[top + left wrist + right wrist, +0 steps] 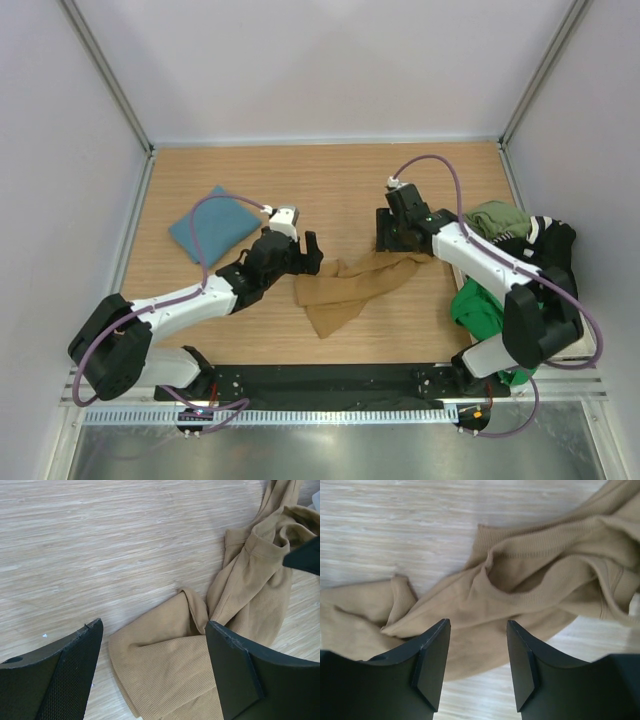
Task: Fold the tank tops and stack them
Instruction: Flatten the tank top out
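The tan tank top (345, 285) lies crumpled and unfolded on the desk (330, 180), stretched between the two tools. Its long axis runs slantwise from just under the left tool (308, 252) across to the right tool (388, 238). The ribbed neckline and strap end lies at the right tool, and the wider body end lies below and in front of the left tool.

From the left wrist, the left tool (152, 630) has its jaws spread wide and holds nothing. A flat flap of the tan cloth (165, 665) lies between and below its fingers, and the bunched, twisted part trails away ahead and to the right of it. Whether the fingertips touch the cloth cannot be told.

From the right wrist, the right tool (477, 630) also has its jaws apart, less widely, and grips nothing. The scooped neck opening of the tan top (530, 580) gapes just ahead of its fingers, and a fold of cloth lies between them.

A teal tank top (215, 225), folded into a flat square, rests on the desk behind and to the outer side of the left tool, well apart from the tan one. Heaped beside the right arm, to the right of the right tool, are a green top (478, 305), an olive top (495, 218) and a black top (550, 245).
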